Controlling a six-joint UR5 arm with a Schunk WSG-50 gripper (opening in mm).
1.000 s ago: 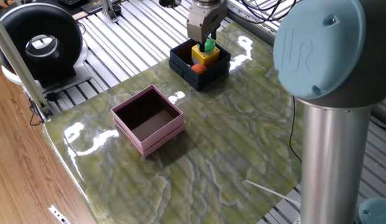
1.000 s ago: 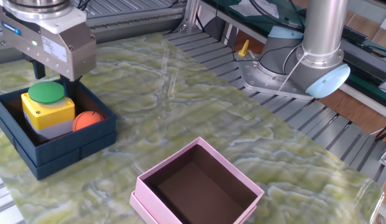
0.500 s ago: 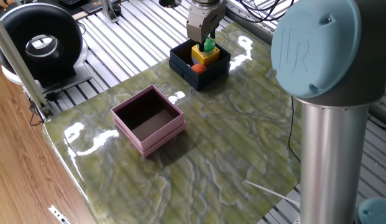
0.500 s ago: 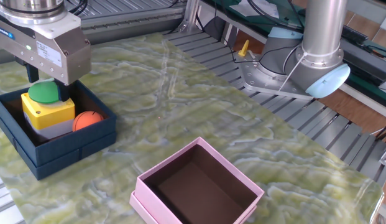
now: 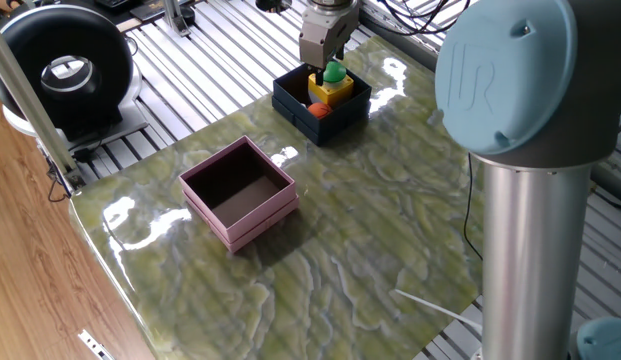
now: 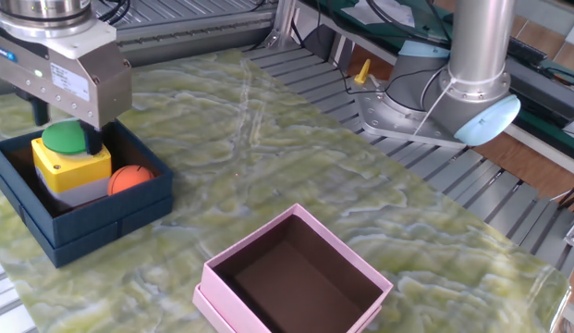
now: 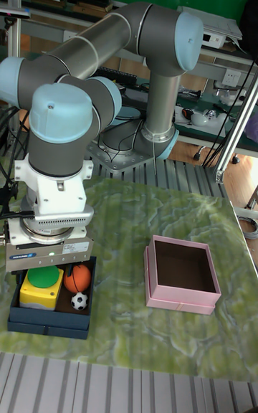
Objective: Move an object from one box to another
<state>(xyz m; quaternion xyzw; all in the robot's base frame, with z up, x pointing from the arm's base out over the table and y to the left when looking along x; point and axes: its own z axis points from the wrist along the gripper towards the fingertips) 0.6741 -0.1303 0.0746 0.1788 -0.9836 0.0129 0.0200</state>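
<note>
Navy box (image 6: 79, 208) sits far left in the other fixed view, holding a yellow block (image 6: 72, 166) with a green cap (image 6: 65, 138), an orange ball (image 6: 131, 178) and, in the tall view, a small black-and-white ball (image 7: 79, 301). Arm (image 7: 93, 62) folded over, wrist pointing straight down. Jaws (image 6: 65, 125) hang right above the green cap; can't tell if they're apart or together, the body hides the fingers. Pink box (image 6: 296, 277) lower centre, well apart from the navy one, open and dark brown inside. Bare desk (image 6: 296, 157) between the two boxes. Navy box is close to the desk's edge; slatted metal frame (image 5: 205, 70) beyond. Black round fan (image 5: 60, 65) upper left in one fixed view, off the desk.
</note>
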